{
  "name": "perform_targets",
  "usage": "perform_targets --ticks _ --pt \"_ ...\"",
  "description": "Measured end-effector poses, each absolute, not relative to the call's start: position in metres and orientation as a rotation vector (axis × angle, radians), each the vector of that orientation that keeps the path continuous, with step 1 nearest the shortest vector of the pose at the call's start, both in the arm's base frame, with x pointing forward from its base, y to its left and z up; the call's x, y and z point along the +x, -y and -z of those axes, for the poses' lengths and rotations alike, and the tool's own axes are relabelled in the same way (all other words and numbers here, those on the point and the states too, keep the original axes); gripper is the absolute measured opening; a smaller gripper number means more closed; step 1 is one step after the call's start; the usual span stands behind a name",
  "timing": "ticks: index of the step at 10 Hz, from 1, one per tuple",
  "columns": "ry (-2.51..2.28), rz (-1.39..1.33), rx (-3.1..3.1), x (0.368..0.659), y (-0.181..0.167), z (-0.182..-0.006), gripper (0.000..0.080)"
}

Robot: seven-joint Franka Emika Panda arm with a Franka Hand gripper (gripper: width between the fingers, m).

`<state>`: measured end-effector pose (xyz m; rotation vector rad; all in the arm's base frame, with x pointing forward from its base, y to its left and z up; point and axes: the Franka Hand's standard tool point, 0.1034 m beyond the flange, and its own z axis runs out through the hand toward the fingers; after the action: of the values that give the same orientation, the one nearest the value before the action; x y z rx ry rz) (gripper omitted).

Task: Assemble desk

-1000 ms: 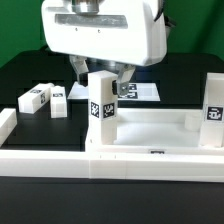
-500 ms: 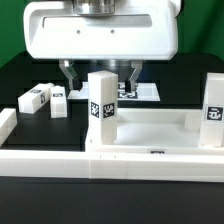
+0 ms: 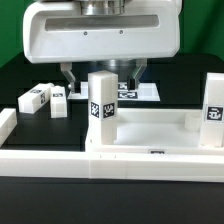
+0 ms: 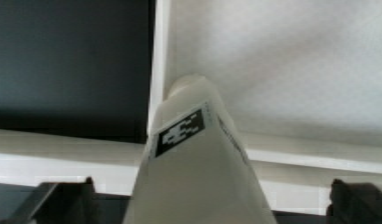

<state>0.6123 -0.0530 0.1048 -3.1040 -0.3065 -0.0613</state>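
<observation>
Wide-open gripper (image 3: 102,76) over the upright leg (image 3: 101,108) — nothing held.
Leg stands in the top's (image 3: 160,128) corner, centre-left of frame — best to descend centred, pads square on its flat faces, before closing.

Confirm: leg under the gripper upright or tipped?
Upright. The leg stands vertical at the desk top's corner in the exterior view. Whether it is fully seated, cannot tell.

white desk top (image 3: 150,128) lies flat, rim up. first leg (image 3: 101,105) stands upright at the corner on the exterior view's left, second leg (image 3: 213,108) upright on the right. third leg (image 3: 35,97) and fourth leg (image 3: 58,102) lie loose, side by side, close together on the left.
</observation>
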Motion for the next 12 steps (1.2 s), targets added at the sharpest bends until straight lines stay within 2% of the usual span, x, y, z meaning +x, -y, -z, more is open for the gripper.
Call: perform_targets --ticks 6,7,8,9,12 --pt "0.792 0.074 -3.039 0.6132 0.0542 -0.1045 0.0649" --pt "0.789 0.074 -3.04 0.6131 0.0548 -0.1045 0.0558" --pt "0.787 0.074 -3.04 0.6131 0.0548 -0.1045 0.0373" --pt "0.787 0.074 -3.04 0.6132 0.0549 -0.1045 0.0288" --pt "0.735 0.074 -3.052 0.6131 0.0551 -0.1045 0.0288"
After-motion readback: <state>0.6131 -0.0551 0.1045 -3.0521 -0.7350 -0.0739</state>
